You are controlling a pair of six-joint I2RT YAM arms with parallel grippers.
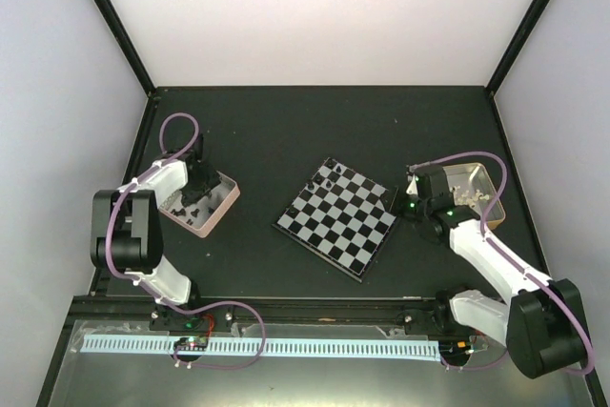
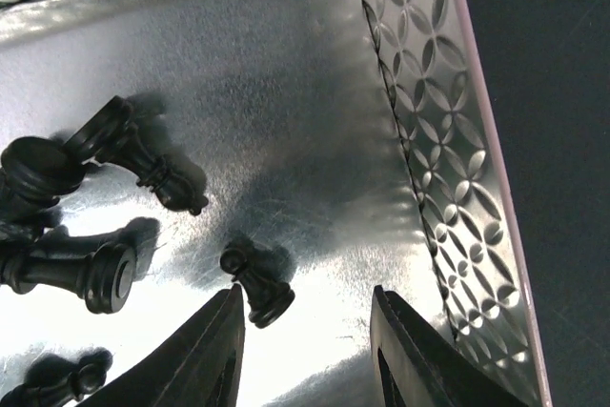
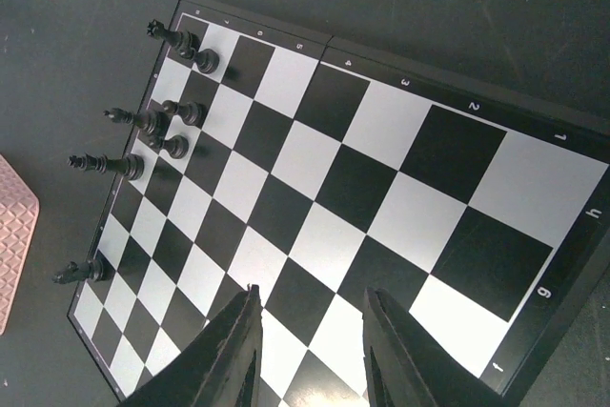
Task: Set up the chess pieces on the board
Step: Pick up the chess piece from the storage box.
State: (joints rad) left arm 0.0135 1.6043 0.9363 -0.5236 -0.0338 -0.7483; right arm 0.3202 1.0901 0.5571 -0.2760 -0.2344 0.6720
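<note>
Looking down from above, you see a black table with a chessboard lying flat at its middle, turned so that one corner points toward the arms. A left tin with a pale pink rim sits well apart from the board on its left. A right tin sits near the board's right corner and holds white chessmen.

Your left gripper hangs inside the left tin, low over its shiny metal floor. Its jaws stand moderately apart and grip nothing. A black pawn lies on its side just beside the tip of the finger at the left of the wrist view, partly inside the gap. Whether it touches that finger cannot be told. More black chessmen lie toppled on the tin floor further left, well away from the embossed wall.

Your right gripper hovers by the board's right corner, between the board and the right tin in the overhead view. From its wrist camera the fingers frame squares at the board's near edge. Its jaws are moderately apart with only checker squares showing between them, so it carries nothing.

Seven black pieces stand on the board along the edge farthest from the right gripper. Four taller ones are in the outer row and three pawns are just inside it.
</note>
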